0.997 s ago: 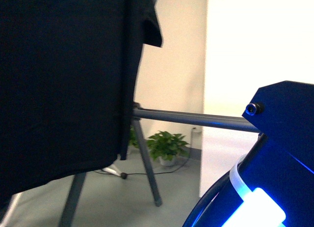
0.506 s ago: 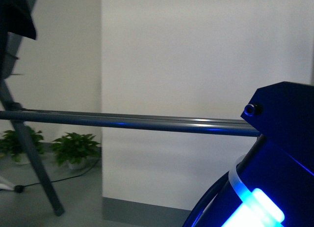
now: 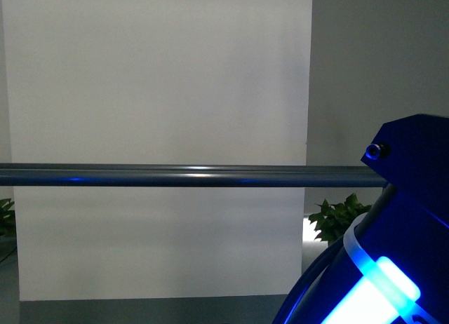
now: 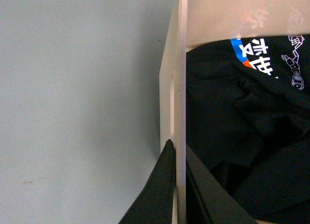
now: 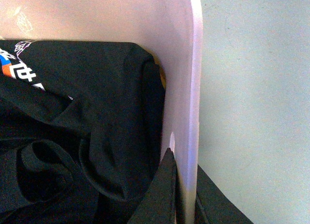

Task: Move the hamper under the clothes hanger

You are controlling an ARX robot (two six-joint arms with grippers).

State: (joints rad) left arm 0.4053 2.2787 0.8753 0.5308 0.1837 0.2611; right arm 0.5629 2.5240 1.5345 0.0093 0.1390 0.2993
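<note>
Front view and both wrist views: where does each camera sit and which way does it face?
Front: on the body, facing the clothes hanger bar and wall; own arm lower right.
Left wrist: down the left pincer straddling the hamper rim.
Right wrist: down the right pincer straddling another rim stretch.
Both wrists share the hamper's black clothes.

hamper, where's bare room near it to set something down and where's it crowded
Free: bare floor outside the hamper wall on both gripped sides. Crowded: inside, black clothes fill it; left end effector and right end effector clamp the rim.
</note>
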